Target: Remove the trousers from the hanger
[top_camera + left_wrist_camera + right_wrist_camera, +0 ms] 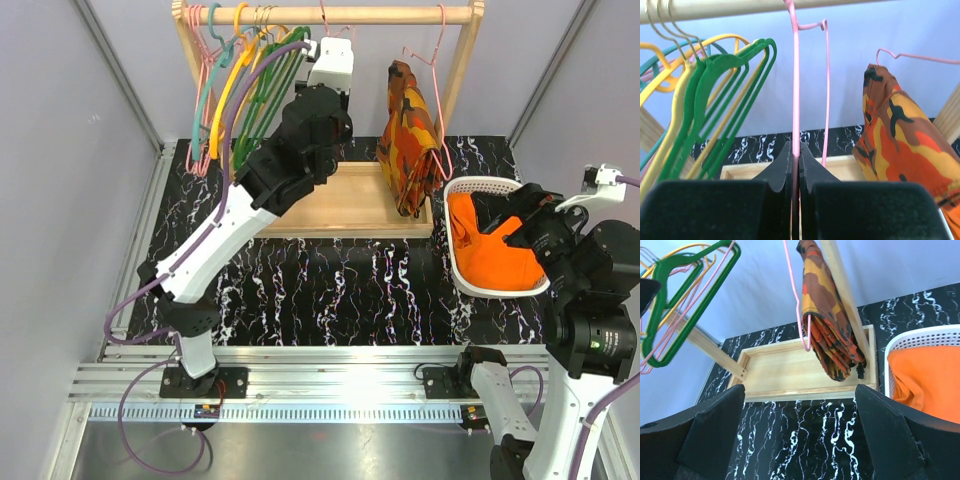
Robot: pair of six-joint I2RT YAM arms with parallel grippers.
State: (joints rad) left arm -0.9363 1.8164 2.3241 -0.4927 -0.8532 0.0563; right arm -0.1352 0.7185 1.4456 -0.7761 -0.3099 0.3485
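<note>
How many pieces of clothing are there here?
2: orange trousers lying in the white basket on the right, and a camouflage garment hanging near the wooden rail's right end. Others might be hidden beneath the trousers.

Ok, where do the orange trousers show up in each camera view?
Top external: the trousers lie in the white basket, right of centre.
Left wrist: not in it.
Right wrist: at the right edge, inside the same basket.
Shared landmark: the camouflage garment, hanging in all three views.
</note>
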